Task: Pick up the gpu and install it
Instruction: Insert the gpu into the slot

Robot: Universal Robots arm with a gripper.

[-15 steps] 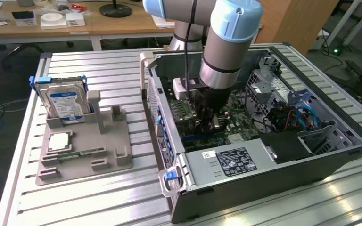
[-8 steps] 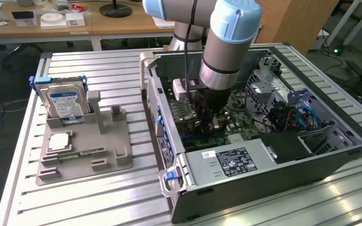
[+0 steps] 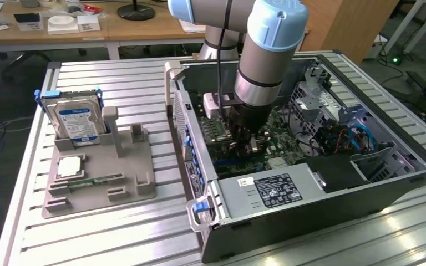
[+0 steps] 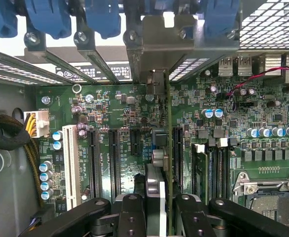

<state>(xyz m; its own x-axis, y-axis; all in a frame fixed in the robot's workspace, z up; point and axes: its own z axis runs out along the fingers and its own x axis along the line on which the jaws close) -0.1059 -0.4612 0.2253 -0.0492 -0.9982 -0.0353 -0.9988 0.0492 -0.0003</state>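
The gpu (image 4: 167,148) is clamped edge-on in the gripper (image 4: 160,207), held upright just above the motherboard (image 4: 115,113) inside the open computer case (image 3: 390,185). A slight misalignment with the slot could jam the card or bend its bracket against the blue clips (image 4: 102,17) nearby. A hard drive (image 3: 78,123) stands well apart from the case.

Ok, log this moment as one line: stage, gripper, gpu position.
stage: install | gripper: shut on gpu | gpu: edge-on above motherboard slots, inside open computer case | hard drive: upright in holder outside the case
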